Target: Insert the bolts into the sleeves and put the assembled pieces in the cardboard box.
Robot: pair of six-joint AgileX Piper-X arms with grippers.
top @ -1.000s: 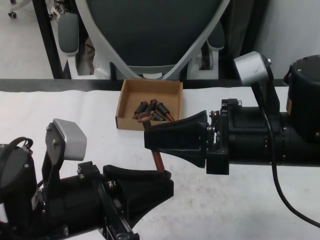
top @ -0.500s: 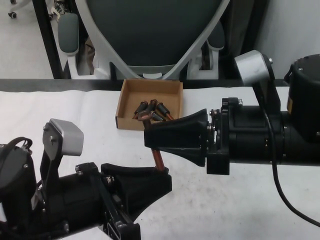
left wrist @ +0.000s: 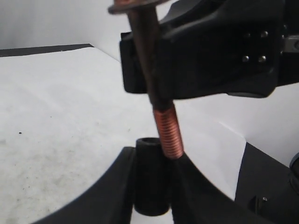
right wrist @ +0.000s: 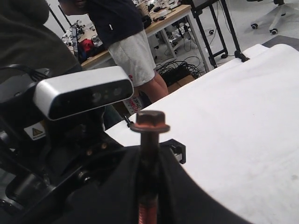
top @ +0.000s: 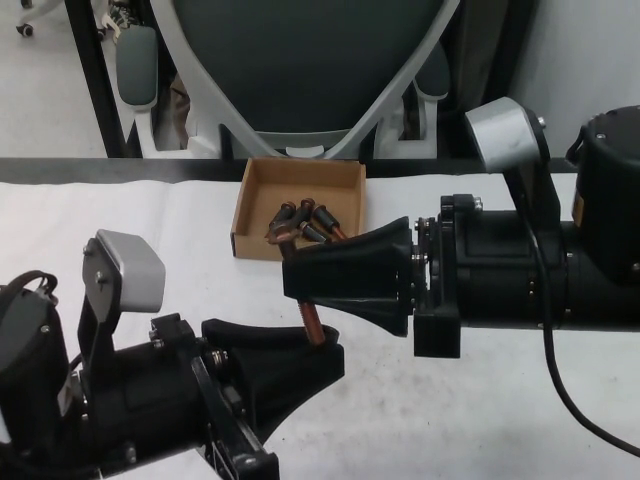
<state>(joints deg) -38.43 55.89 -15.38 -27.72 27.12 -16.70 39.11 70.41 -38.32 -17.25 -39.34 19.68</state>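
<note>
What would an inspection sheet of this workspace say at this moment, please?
Surface: white-covered bench, bare around the arms.
Job's things: bolt upright, its threaded tip at the mouth of the sleeve; whether it has entered cannot be told. The cardboard box at the far edge holds assembled pieces.
Clutter: nothing seen.
Grippers: right gripper shut on the bolt; left gripper shut on the sleeve below it.
Cables: black cable hangs from the right arm over the bench.
Surroundings: office chair behind the bench.
</note>
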